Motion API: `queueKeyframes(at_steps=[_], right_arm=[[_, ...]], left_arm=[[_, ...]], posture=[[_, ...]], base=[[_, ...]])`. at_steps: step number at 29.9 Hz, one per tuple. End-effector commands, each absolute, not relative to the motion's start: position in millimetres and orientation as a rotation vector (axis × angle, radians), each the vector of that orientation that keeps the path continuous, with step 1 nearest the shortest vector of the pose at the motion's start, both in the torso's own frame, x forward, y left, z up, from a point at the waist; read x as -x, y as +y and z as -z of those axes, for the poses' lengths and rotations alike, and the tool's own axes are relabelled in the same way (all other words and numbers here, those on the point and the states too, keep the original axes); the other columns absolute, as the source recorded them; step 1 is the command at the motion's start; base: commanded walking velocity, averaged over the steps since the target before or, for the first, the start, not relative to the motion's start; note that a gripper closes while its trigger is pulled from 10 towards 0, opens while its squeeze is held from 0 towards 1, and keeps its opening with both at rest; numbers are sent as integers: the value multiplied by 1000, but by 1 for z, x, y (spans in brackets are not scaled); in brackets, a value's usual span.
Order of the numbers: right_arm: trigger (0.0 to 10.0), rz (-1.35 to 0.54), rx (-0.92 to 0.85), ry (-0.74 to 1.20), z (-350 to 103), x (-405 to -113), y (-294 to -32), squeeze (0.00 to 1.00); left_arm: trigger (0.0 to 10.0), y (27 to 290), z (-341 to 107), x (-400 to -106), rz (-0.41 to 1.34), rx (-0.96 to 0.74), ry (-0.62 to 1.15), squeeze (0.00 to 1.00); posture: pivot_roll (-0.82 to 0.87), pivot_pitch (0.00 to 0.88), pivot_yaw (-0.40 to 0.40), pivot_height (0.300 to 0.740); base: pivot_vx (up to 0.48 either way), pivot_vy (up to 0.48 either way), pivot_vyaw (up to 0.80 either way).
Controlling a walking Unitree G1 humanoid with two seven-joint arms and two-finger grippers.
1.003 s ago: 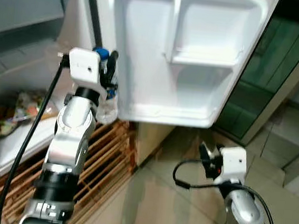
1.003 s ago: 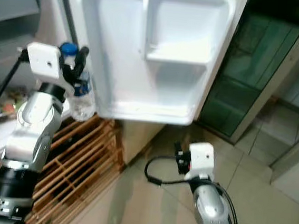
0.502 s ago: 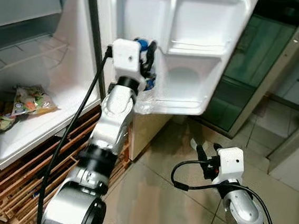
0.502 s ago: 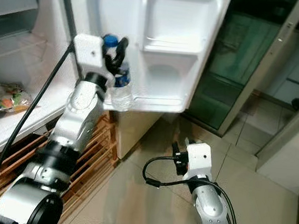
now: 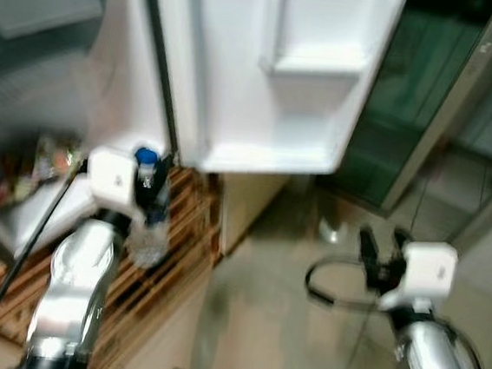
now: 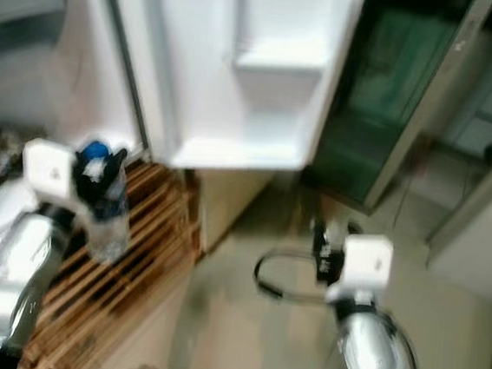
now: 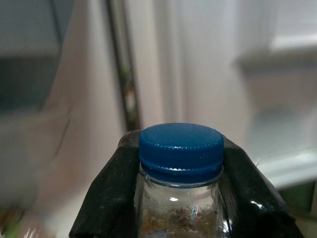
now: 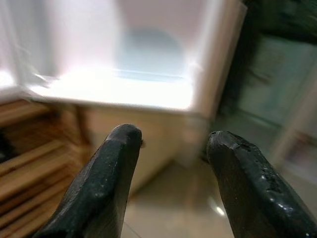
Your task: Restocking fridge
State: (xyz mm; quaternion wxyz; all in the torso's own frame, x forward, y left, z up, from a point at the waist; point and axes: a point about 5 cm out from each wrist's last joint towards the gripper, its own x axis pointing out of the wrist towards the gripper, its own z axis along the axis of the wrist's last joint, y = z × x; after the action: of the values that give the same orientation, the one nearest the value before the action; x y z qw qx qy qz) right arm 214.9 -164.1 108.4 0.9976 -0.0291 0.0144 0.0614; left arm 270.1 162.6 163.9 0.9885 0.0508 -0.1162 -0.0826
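The left gripper point(image 7: 181, 188) pinches a bottle point(image 5: 148, 219) by its neck, just under the blue cap point(image 7: 181, 151), holding it upright over the wooden rack point(image 5: 176, 230), below and left of the open fridge door point(image 5: 274, 74). The right gripper point(image 8: 171, 168) hangs spread over the floor point(image 5: 269, 309).
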Motion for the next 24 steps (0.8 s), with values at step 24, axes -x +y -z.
queueKeyframes(at_steps=[24], right_arm=[[10000, -86, 67, 40, -105, -240, -168, 0]], left_arm=[[10000, 115, -189, -302, 302, -14, -286, 0]], posture=[[-161, 0, 46, 740]], base=[[421, 0, 90]])
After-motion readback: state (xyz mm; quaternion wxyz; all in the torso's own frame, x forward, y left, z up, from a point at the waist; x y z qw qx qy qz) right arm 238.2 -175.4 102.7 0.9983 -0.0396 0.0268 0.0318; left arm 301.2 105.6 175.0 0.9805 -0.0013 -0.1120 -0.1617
